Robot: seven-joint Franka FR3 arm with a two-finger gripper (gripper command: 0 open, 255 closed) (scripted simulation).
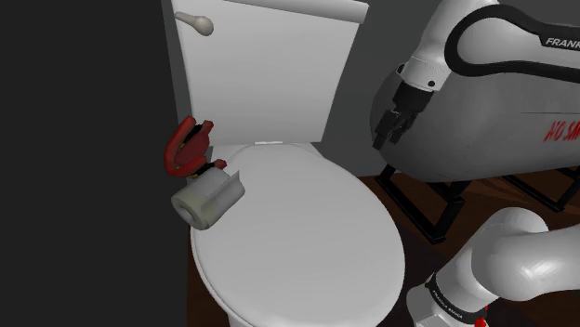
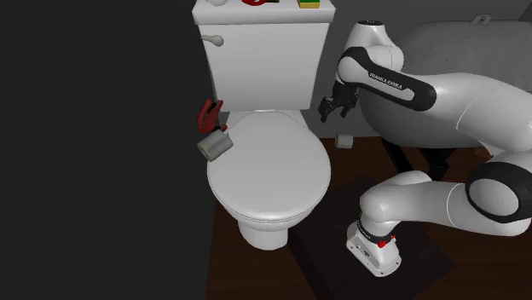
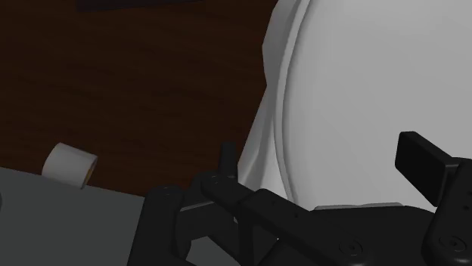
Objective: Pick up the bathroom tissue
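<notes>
Approach stage, before any contact. Spread jaws with nothing between them, hanging in the air off 1 side of the toilet (image 2: 266, 228), above lid level, at the end of the bent arm (image 2: 401, 85).

Roll (image 1: 206, 198) far across the closed lid (image 1: 297, 232) from the jaws and lower than them, well apart. Lying on its side at the lid's far edge, just under a red holder (image 1: 189, 147); touching it or only close to it, cannot tell. Probably hung or wedged there by the holder rather than resting free, hence the overhang past the lid. 1 end face turned away from the jaws.

In the wrist view, the lid's curved edge and dark floor (image 3: 136, 75) ahead of the jaws: aim not yet on the roll.

Next, by judgement: travel across the lid, then descent with the jaws wide enough to straddle the soft cylinder across its width.

Risks: crushing the paper, snagging the holder, nudging the roll off the lid toward the dark wall (image 1: 84, 186).
</notes>
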